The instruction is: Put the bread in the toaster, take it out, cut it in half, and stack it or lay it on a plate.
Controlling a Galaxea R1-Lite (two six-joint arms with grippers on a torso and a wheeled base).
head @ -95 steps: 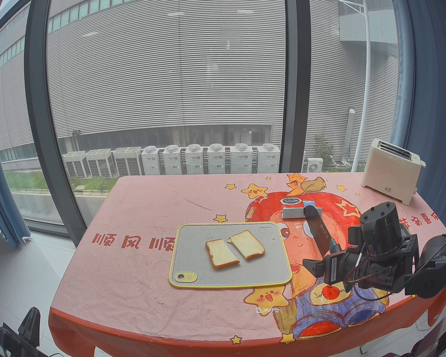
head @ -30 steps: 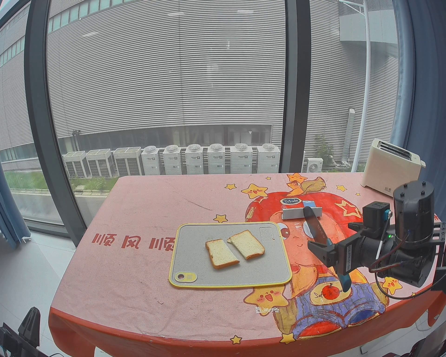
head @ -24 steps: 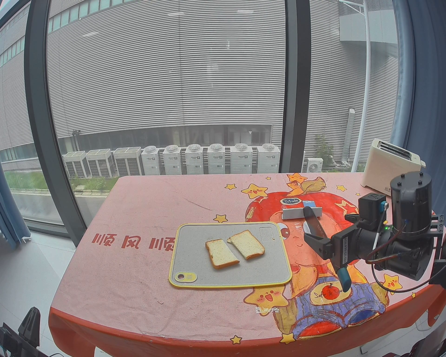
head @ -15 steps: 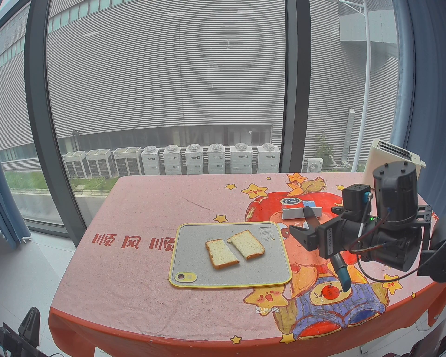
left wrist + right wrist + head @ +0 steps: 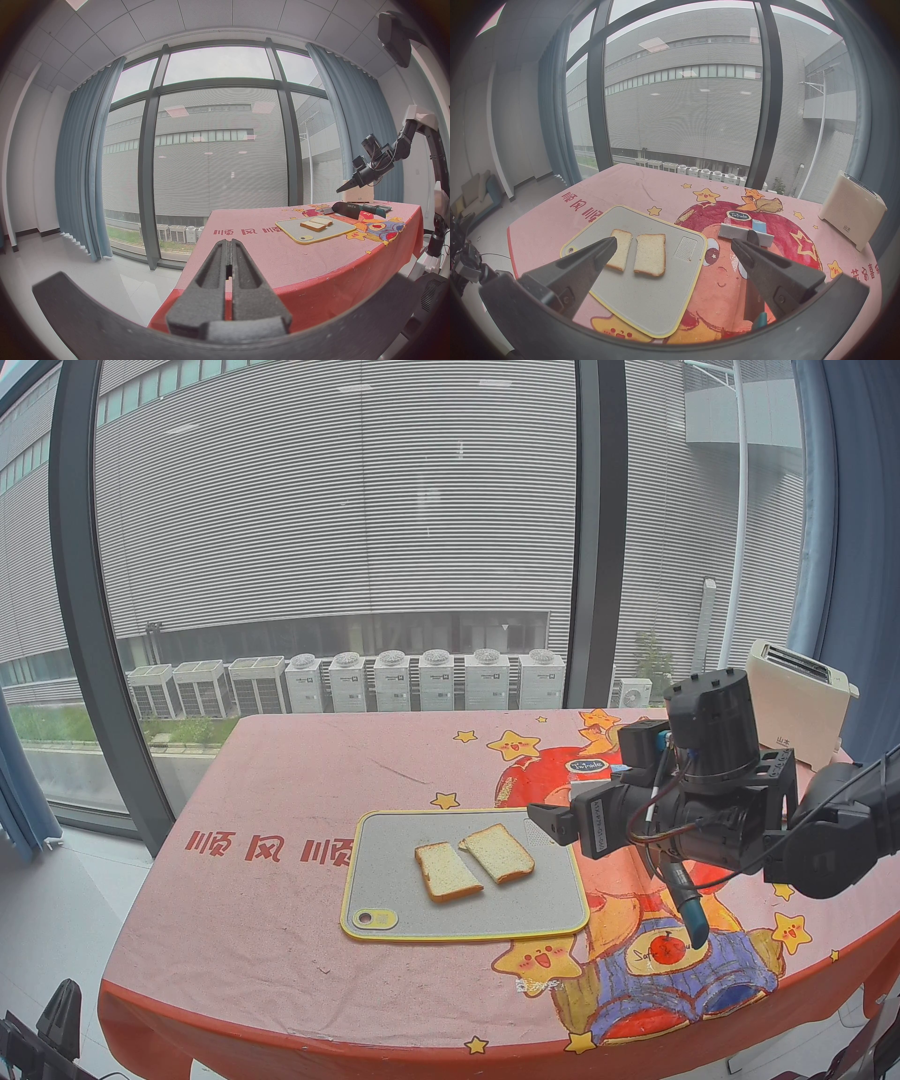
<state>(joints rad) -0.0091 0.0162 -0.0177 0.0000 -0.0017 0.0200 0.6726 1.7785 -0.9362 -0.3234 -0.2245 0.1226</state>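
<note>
Your right claw hangs, jaws wide apart, beside one yellow-rimmed grey plastic cutting board, where two pale, brown-crusted bread halves lie flat, side by side, nearly touching.

Two bread pieces lie flat at frame centre on the grey cutting board: left half and right half, nearly touching. The cream toaster (slots on top) stands upright at the right edge. The teal-handled knife lies lower right.
</note>
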